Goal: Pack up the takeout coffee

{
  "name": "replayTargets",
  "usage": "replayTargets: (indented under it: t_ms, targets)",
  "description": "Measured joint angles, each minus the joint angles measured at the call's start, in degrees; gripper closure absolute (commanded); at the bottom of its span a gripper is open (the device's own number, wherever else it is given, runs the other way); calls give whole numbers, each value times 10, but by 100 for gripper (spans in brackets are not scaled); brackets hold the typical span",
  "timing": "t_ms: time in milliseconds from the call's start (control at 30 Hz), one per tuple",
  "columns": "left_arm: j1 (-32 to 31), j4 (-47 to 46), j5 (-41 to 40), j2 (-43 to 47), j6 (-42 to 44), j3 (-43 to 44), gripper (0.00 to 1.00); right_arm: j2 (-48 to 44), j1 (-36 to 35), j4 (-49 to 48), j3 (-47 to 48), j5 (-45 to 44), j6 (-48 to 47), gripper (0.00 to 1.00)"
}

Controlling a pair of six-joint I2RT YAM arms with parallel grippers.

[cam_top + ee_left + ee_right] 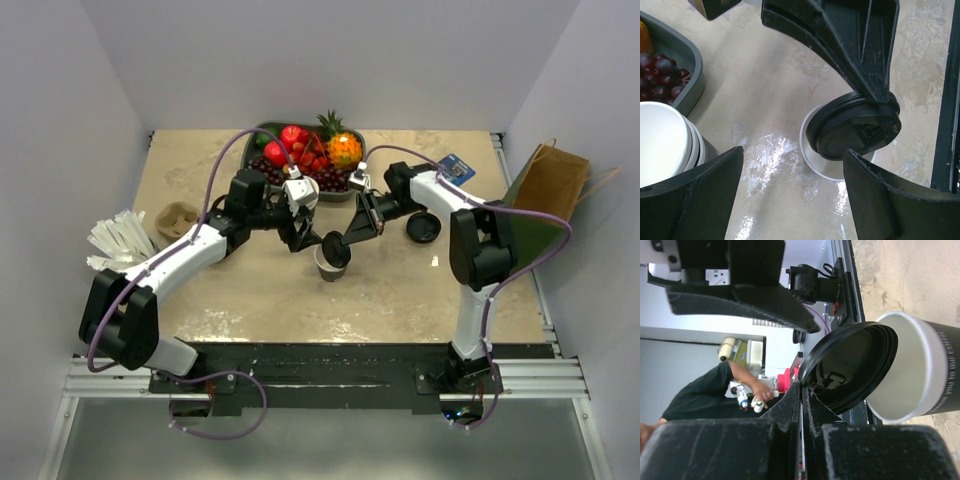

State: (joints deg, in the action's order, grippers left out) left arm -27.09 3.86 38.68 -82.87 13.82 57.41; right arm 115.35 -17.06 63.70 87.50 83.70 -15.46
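Top external view shows the table point(400, 290), both arms meeting at its middle. The left gripper point(792, 195) gapes wide and empty. The right gripper point(345, 243) pinches a rim. Between them the cup point(822, 170) stands upright and open, with the pinched lid point(855, 132) tilted over its mouth, unseated.

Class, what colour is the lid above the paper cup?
Black; the lid shows best from the right wrist.
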Motion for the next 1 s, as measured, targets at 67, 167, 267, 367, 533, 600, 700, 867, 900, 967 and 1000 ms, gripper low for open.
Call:
replayTargets:
  t_ms: [67, 167, 267, 367, 533, 600, 700, 867, 900, 967, 1000]
  targets:
    - [-4, -5, 2, -2, -3, 0, 16, 6, 0, -2, -3, 0, 3, 100]
    - [-9, -16, 3, -2, -8, 0, 16, 16, 1, -3, -9, 0, 5, 99]
    - [-14, -22, 3, -3, -8, 1, 16, 21, 2, -4, -9, 0, 7, 94]
    - [-16, -24, 4, -7, -8, 2, 16, 21, 5, -5, -9, 1, 7, 85]
    - [-20, -24, 8, -9, -8, 3, 16, 21, 15, -11, -9, 0, 9, 77]
    - [-22, -25, 10, -10, -8, 3, 16, 21, 20, -12, -9, 0, 9, 75]
    - [-26, -25, 13, -16, -8, 4, 16, 22, 26, -12, -9, 0, 9, 72]
    - [-27, -25, 17, -33, -8, 7, 16, 31, 29, -12, -9, 0, 7, 70]
    - [-28, -25, 18, -36, -8, 8, 16, 33, 29, -11, -8, 0, 6, 70]
    - [-29, -25, 19, -42, -8, 10, 16, 37, 29, -9, -8, 0, 2, 70]
    - [-30, -26, 21, -44, -8, 10, 16, 38, 29, -7, -7, 0, -1, 70]
